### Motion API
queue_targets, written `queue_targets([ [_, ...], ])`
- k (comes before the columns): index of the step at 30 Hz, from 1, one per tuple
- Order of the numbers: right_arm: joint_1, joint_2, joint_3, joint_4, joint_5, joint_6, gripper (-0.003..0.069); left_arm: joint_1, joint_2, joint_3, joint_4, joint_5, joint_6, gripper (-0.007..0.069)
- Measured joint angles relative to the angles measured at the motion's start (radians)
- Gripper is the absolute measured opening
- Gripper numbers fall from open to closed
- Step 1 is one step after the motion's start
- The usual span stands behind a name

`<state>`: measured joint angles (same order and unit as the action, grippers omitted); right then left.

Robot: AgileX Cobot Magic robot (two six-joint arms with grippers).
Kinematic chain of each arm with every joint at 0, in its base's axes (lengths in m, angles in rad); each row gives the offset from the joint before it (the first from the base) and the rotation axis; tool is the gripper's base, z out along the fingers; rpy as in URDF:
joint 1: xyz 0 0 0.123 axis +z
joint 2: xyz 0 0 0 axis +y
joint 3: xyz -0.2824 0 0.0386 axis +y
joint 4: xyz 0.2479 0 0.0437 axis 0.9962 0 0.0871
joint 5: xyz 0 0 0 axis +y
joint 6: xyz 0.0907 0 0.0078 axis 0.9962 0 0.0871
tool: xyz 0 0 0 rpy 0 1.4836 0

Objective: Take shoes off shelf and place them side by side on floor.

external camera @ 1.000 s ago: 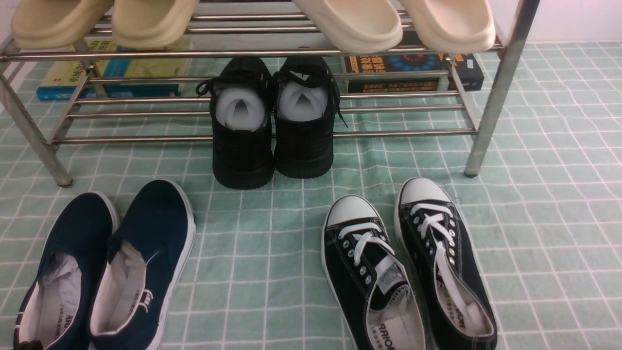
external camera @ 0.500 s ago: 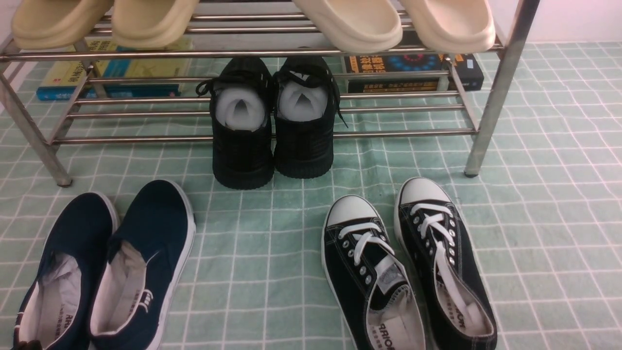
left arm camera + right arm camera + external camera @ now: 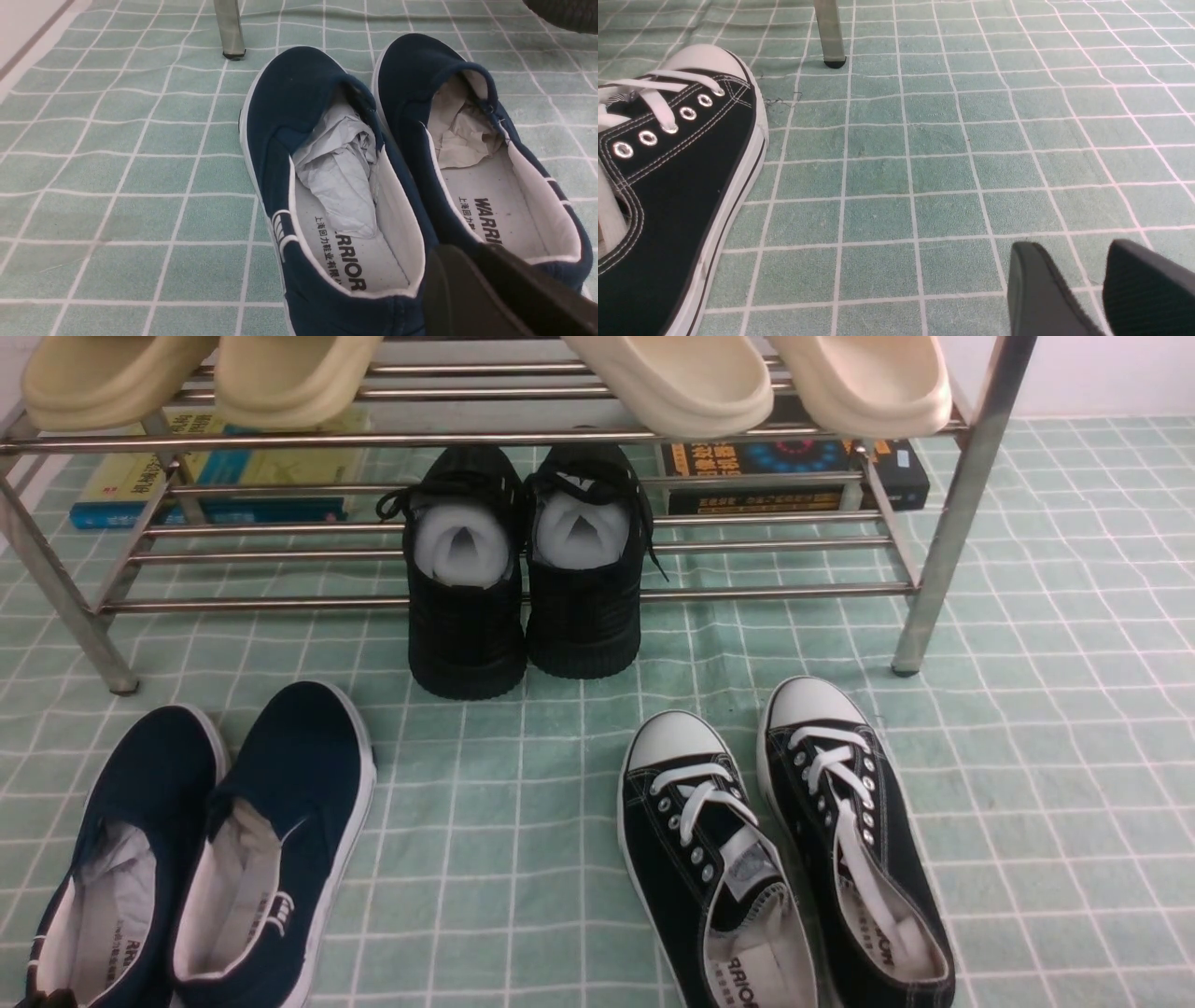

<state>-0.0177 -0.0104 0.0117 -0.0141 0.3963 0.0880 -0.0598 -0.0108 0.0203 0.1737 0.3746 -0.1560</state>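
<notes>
The two navy-blue slip-on shoes lie side by side on the mint-green grid floor, toes toward the silver shelf. In the left wrist view both shoes show white paper stuffing and "WARRIOR" insoles. My left gripper hovers just behind their heels, over the seam between them, with its dark fingers pressed together and nothing seen between them. My right gripper hangs low over bare floor with a gap between its fingers, to the right of a black-and-white sneaker.
Black sneakers with white toe caps lie on the floor at the right. All-black lace-ups hang over the shelf's lower front rail. Cream slippers fill the top tier. Books lie under the shelf. A shelf leg stands ahead of the right gripper.
A small dark tip at the bottom left edge of the front view has barely moved. The shoes have not moved.
</notes>
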Motion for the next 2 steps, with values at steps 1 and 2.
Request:
queue_targets([
  [1, 0.0, 0.0, 0.0, 0.0, 0.0, 0.0, 0.024, 0.0, 0.0, 0.0, 0.0, 0.0, 0.0, 0.0092],
  [2, 0.0, 0.0, 0.0, 0.0, 0.0, 0.0, 0.024, 0.0, 0.0, 0.0, 0.0, 0.0, 0.0, 0.0094],
])
